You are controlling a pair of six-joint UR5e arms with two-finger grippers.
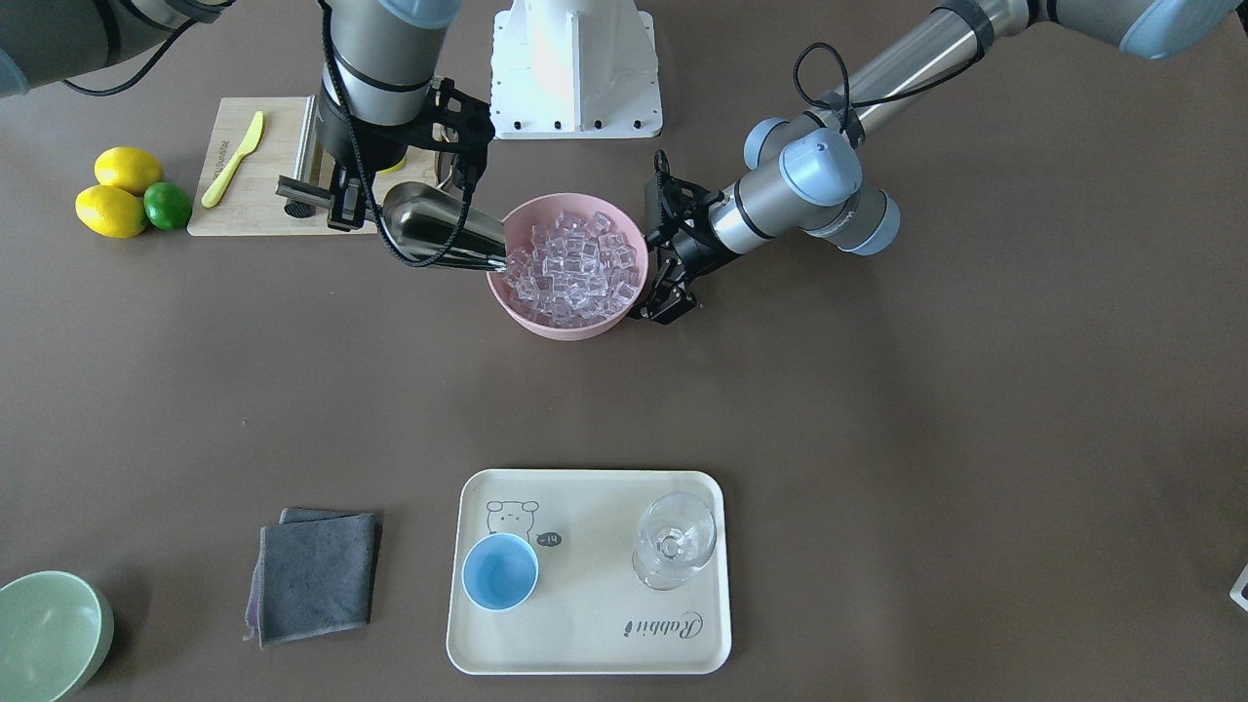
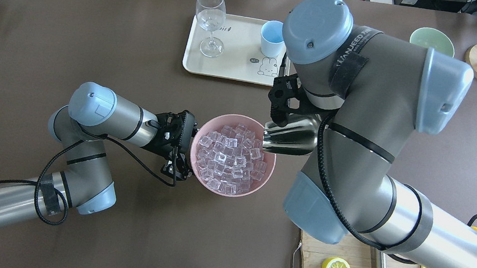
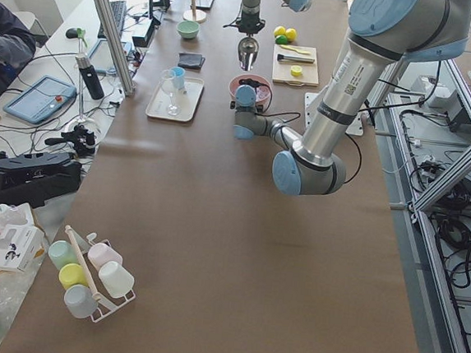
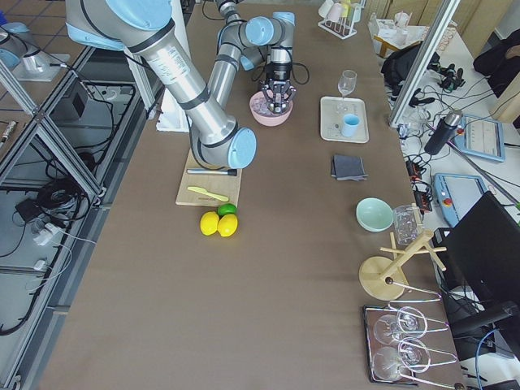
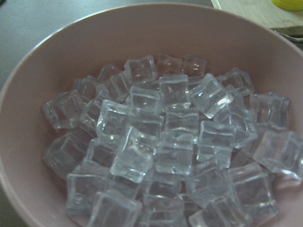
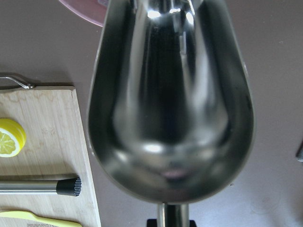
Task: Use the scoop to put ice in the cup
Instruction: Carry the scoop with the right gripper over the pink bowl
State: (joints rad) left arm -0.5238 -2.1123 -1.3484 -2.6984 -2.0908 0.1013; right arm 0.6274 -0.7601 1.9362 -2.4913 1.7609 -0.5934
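— What else is on your table?
— Far from me I see a cream rectangular tray (image 1: 585,624) with a clear stemmed glass (image 1: 674,541) upright on it. Beside the tray lies a folded grey cloth (image 1: 317,577), then a pale green bowl (image 1: 49,636).
— And near you?
— A bamboo cutting board (image 1: 278,146) bearing a yellow-green plastic knife (image 1: 234,159). Two yellow lemons (image 1: 112,211) and a green lime (image 1: 167,206) huddle beside it.

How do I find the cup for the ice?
On the brown table, find the cream tray with an animal drawing. The cup stands on it beside a clear stemmed glass: it is small, light blue, with no stem or handle.
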